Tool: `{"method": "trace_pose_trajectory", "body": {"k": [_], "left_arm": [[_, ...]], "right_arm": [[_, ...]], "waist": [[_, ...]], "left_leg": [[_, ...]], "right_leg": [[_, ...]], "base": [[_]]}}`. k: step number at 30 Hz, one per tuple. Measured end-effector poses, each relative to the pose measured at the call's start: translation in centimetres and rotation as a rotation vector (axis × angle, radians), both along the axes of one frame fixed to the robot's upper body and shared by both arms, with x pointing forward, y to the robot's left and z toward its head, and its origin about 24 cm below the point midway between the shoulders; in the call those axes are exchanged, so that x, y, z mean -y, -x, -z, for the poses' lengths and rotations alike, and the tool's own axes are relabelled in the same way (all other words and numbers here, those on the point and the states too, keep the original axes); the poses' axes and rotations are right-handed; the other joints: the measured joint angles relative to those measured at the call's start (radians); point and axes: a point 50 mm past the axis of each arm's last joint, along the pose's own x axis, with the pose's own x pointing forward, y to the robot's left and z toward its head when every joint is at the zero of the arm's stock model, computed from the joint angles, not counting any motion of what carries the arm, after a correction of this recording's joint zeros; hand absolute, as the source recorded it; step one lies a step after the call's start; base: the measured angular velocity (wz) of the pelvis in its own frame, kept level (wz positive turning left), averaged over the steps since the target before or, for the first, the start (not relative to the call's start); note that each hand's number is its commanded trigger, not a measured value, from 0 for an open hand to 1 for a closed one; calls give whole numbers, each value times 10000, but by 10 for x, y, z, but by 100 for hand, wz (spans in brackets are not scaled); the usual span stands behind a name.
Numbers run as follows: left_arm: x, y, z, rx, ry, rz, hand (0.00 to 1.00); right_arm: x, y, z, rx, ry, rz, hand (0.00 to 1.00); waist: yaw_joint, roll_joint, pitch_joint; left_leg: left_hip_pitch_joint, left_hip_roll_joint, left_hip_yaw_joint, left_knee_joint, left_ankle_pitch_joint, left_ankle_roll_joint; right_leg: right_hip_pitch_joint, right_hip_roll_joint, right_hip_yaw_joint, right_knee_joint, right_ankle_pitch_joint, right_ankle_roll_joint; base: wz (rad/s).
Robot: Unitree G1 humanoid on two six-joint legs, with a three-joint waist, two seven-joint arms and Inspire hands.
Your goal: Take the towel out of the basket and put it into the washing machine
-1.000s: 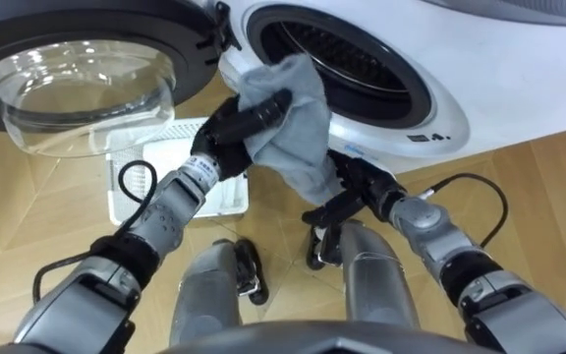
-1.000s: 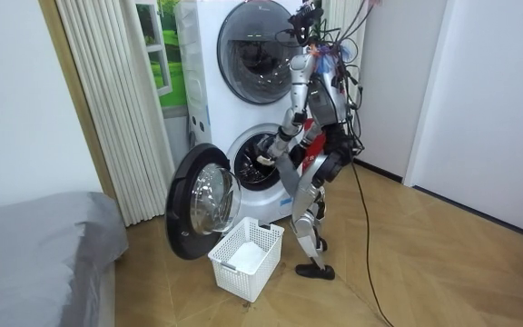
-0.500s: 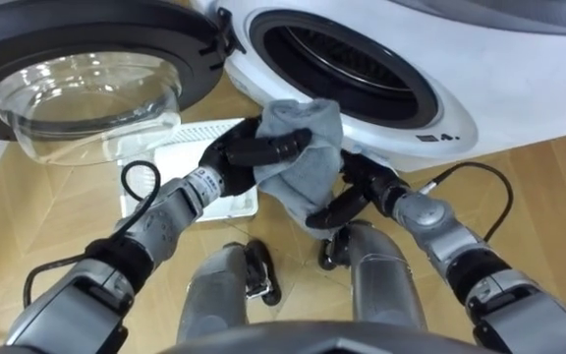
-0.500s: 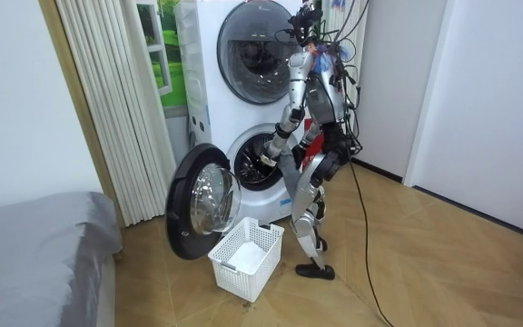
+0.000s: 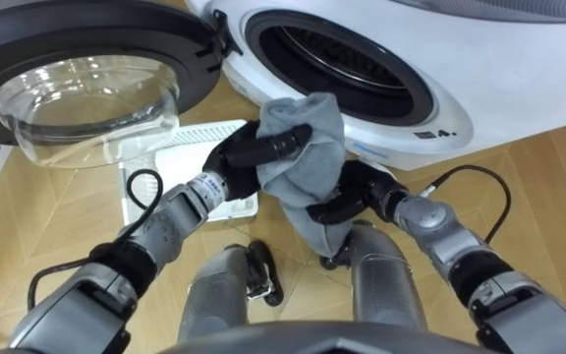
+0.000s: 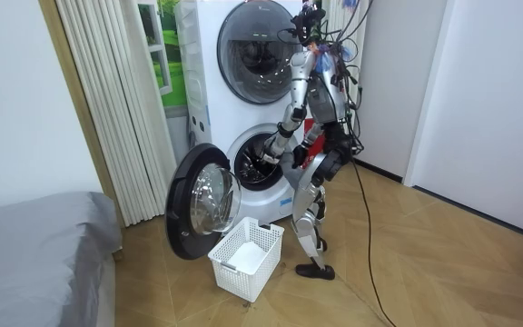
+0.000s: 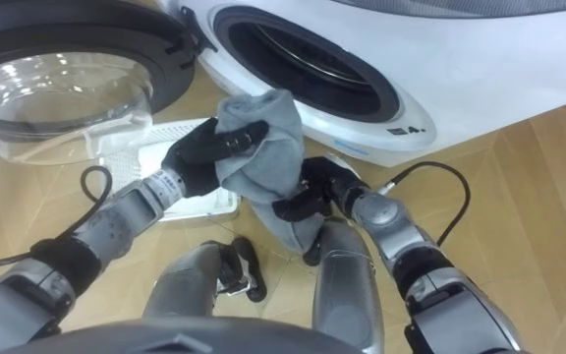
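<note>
Both hands meet low in front of the robot, over the wooden floor [image 5: 558,187], but only the left has hold of the grey towel [image 5: 308,147]. The left hand [image 5: 249,157] comes in from the lower left with its dark fingers curled round the upper, bunched part of the cloth. The right hand [image 5: 357,189] comes in from the lower right, just beside and a little lower, and is closing on the hanging lower part, one finger lying across the front of the fabric. The towel is in the air between them, its top at the level of the lower rim of the drum opening [image 5: 347,59] and its loose end drooping toward the floor; none of it is inside the drum. Beyond the left forearm a white laundry basket [image 5: 190,138] stands on the floor, partly under the open door [image 5: 86,20], which is swung out to the left and shows its domed glass from above. Past the towel is the white front of the washing machine [image 5: 499,79], its round opening dark and ribbed inside. In the room view the robot stands close before this lower machine, leaning toward it with arms reaching down to the opening, the basket near its feet on the room view's left. A second front-loading machine [image 6: 248,45] is stacked on top, pale vertical curtains [image 6: 107,109] hang farther to the room view's left, and a grey bed [image 6: 34,245] fills that lower corner.
</note>
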Motion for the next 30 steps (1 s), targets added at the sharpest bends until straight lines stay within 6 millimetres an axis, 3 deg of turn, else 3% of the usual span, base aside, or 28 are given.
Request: {"method": "trace_pose_trajectory", "body": {"k": [5,10,11,12,23,30], "left_arm": [[0,-9,-8,395,340,-482,100],[-2,-14,-14,685,696,-998,100],[-2,-15,-14,696,705,-990,63],[-1,-15,-15,695,715,-999,0],[12,-22,-23,818,1367,-1533,0],[-7,-25,-20,278,1315,-3079,0]], "right_arm": [[-3,-1,-2,112,-676,577,100],[-8,-4,-4,390,-1124,930,100],[-8,-4,-4,414,-1122,938,100],[-9,-4,-5,448,-1117,969,100],[-4,2,2,259,-1152,1858,100],[7,6,10,-279,-1250,3368,100]], "waist": [[-55,-38,8],[-329,-198,8],[-346,-208,7],[-378,-228,9],[-229,-404,86],[638,-394,79]], "left_leg": [[12,8,-30,13,1,-1],[11,17,-34,24,1,-2],[7,17,-40,25,1,-2],[4,20,-52,27,1,-2],[-136,33,-220,100,-1,-5],[-107,7,-183,-172,49,-59]], "right_leg": [[53,5,-9,-3,0,0],[64,12,-8,-10,0,1],[66,12,-13,-16,0,1],[77,12,-28,-19,0,1],[82,11,-160,-51,-4,-5],[55,65,-176,-209,51,-21]], "base": [[1],[0],[0],[0],[3],[-3]]}}
